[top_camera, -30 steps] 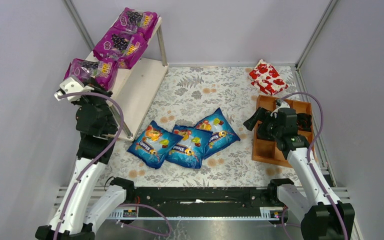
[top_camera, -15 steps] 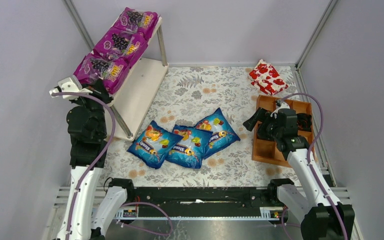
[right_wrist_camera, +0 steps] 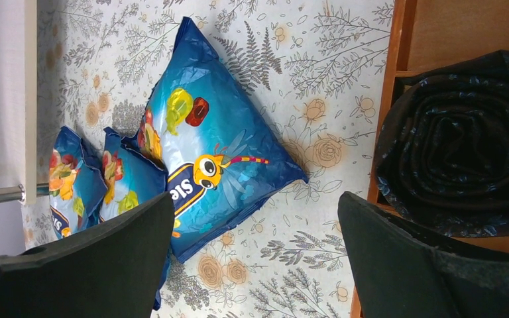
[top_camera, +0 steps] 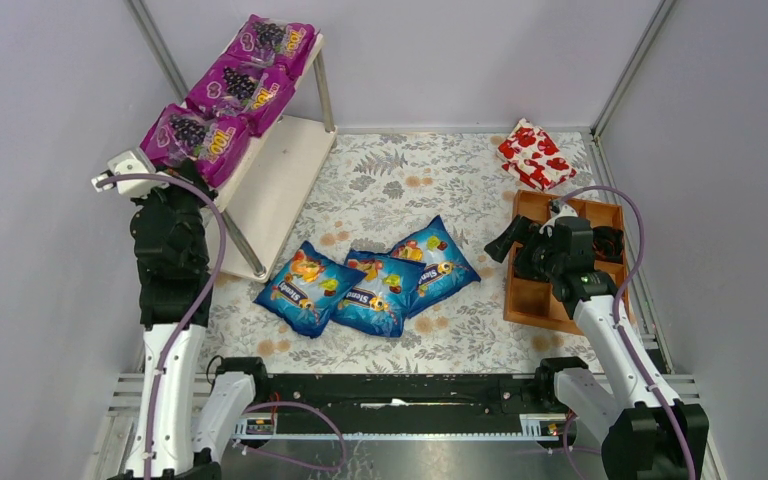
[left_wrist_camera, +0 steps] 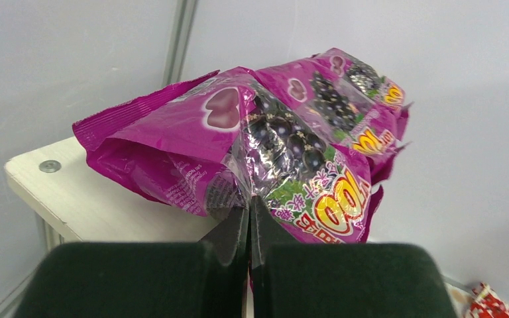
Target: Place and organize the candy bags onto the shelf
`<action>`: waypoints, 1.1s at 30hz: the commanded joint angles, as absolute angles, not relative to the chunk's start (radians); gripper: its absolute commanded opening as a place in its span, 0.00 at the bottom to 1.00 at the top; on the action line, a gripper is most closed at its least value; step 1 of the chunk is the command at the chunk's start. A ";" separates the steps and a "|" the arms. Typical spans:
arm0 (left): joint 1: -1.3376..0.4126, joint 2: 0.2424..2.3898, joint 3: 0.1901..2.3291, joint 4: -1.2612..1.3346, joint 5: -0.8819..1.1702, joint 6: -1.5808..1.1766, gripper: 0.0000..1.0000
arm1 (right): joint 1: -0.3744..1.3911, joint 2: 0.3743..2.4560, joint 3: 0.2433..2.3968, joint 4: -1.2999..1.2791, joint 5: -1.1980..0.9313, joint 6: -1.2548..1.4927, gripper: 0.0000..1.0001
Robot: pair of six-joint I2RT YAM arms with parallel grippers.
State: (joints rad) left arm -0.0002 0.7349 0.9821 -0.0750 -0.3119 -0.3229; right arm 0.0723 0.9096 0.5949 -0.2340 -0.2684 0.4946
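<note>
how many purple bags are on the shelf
3 purple bags, in a row on the shelf's top board: far end, middle, and near end, that one pinched in the left gripper. None seems hidden.

Left tool [left_wrist_camera: 248, 213] raised, jaws pinched together; right tool [right_wrist_camera: 255, 205] low, spread wide.

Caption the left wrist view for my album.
The left gripper, jaws shut, pinches a purple candy bag on the shelf.

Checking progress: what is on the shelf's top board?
Three purple candy bags in a row, the nearest pinched by the shut left gripper. They cover most of the board.
</note>
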 commanded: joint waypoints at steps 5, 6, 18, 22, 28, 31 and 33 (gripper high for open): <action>0.069 0.747 0.986 -0.054 -0.209 -0.353 0.00 | 0.078 0.908 0.608 -0.215 -0.284 0.486 1.00; 0.069 0.744 0.986 -0.059 -0.217 -0.347 0.00 | 0.078 0.909 0.607 -0.214 -0.284 0.485 1.00; 0.068 0.749 1.235 -0.289 -0.164 -0.355 0.96 | 0.077 0.921 0.597 -0.200 -0.289 0.483 1.00; 0.068 0.919 1.429 -0.377 0.204 -0.376 0.97 | 0.077 0.926 0.594 -0.186 -0.290 0.490 1.00; 0.022 1.106 1.566 -0.382 0.451 -0.452 0.88 | 0.077 0.932 0.592 -0.179 -0.287 0.492 1.00; -0.142 1.236 1.694 -0.491 0.353 -0.380 0.84 | 0.077 0.943 0.591 -0.171 -0.291 0.495 1.00; -0.254 1.306 1.752 -0.529 0.256 -0.321 0.83 | 0.077 0.950 0.591 -0.168 -0.296 0.498 1.00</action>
State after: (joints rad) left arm -0.0875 1.1893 1.6417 -0.4244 0.2958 -0.4030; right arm 0.0723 0.9367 0.5911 -0.2104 -0.2798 0.4946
